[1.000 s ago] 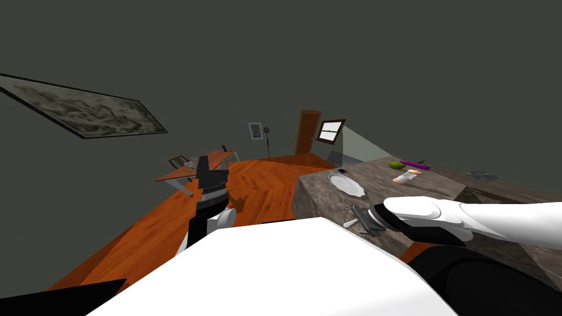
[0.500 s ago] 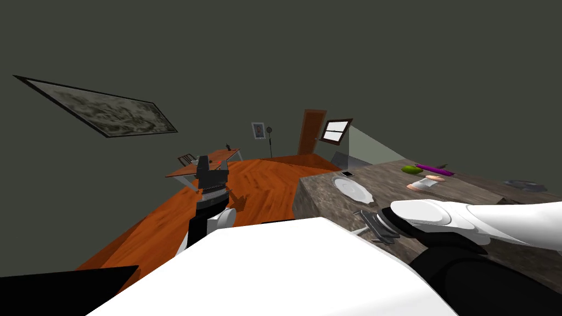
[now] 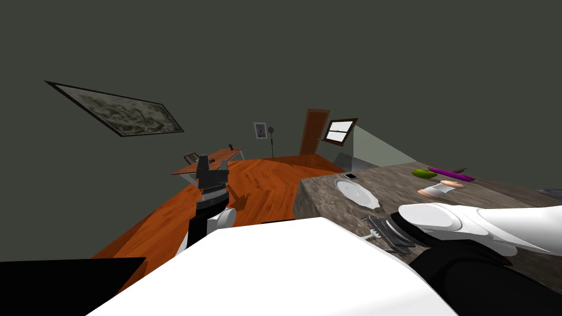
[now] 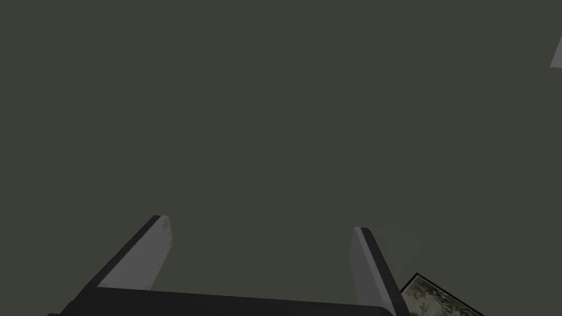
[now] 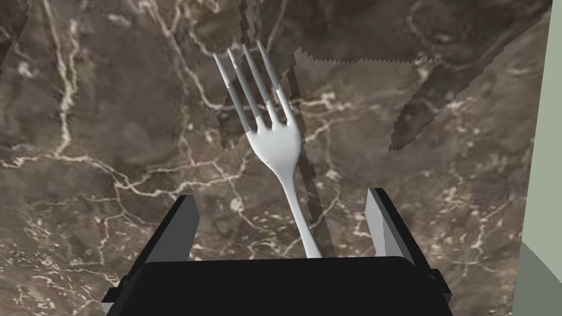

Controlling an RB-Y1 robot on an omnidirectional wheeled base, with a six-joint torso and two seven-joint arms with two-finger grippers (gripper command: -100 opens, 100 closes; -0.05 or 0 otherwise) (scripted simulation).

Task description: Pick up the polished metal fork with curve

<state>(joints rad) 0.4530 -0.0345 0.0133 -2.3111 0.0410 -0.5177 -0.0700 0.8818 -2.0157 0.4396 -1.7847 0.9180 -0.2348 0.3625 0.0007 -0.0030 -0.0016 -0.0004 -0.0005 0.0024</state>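
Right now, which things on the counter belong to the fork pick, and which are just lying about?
Job: pale grey four-tined fork, lying on the brown marbled counter, framed by the open right tool.
Lying about: round white plate, green fruit, long purple object, white and peach item on its side; open left tool, idle.

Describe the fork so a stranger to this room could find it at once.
Start at the brown marbled counter on my right. By its near edge, just on my side of the white plate, my right gripper stands open over a pale grey fork, handle between the fingers. It is the slim four-pronged piece with a curved neck, unlike the round plate.
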